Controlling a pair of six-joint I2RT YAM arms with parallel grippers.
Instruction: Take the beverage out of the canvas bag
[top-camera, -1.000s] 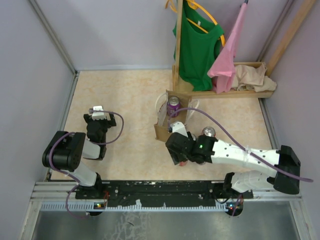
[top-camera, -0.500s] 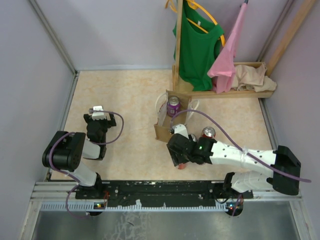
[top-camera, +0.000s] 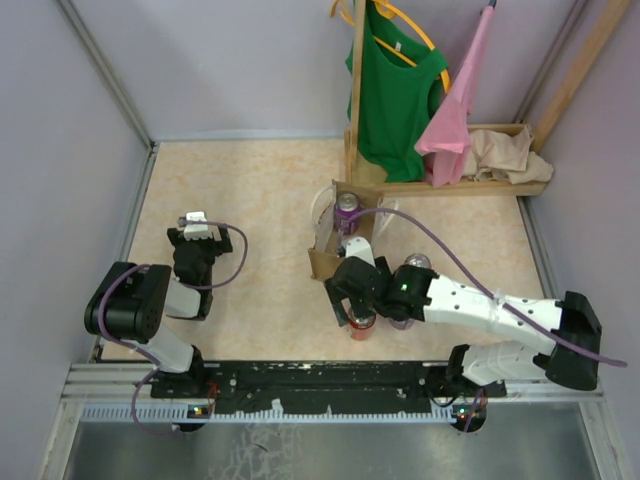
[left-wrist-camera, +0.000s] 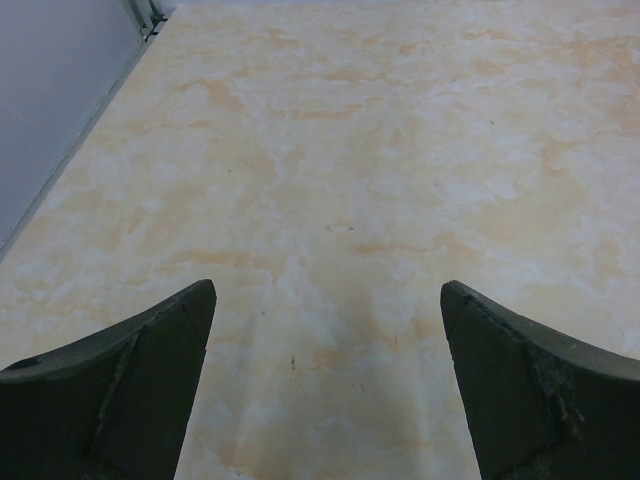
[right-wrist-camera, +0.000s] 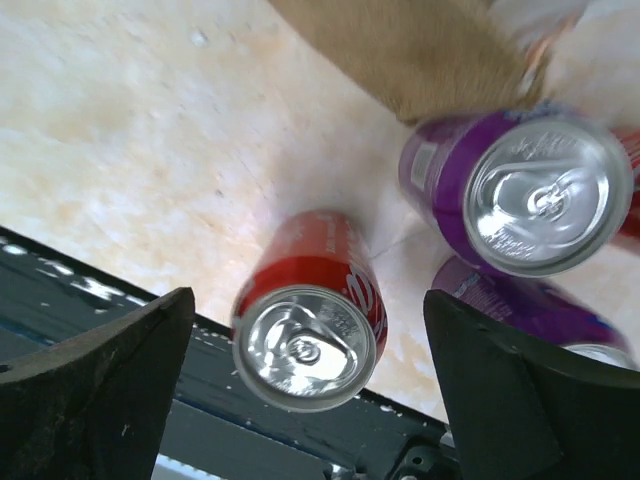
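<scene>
The canvas bag (top-camera: 324, 264) stands upright at mid-table, and its tan side shows at the top of the right wrist view (right-wrist-camera: 420, 50). A purple can (top-camera: 346, 211) sits inside it. A red beverage can (top-camera: 362, 324) (right-wrist-camera: 312, 325) stands on the table in front of the bag, near the front rail. My right gripper (top-camera: 356, 304) (right-wrist-camera: 308, 300) hangs open over this can, a finger on each side and neither touching it. My left gripper (top-camera: 195, 236) (left-wrist-camera: 322, 292) is open over bare table at the left, holding nothing.
Two purple cans (right-wrist-camera: 520, 190) (right-wrist-camera: 535, 310) stand on the table just right of the red one, one showing its silver top (top-camera: 416, 263). A wooden rack (top-camera: 455, 185) with a green shirt, a pink garment and a beige cloth heap stands at the back right. The black front rail (top-camera: 320, 378) lies close below the red can.
My right gripper has opened and let go of the red can, which now stands on the table. The right arm shifted slightly. The left arm has not moved.
</scene>
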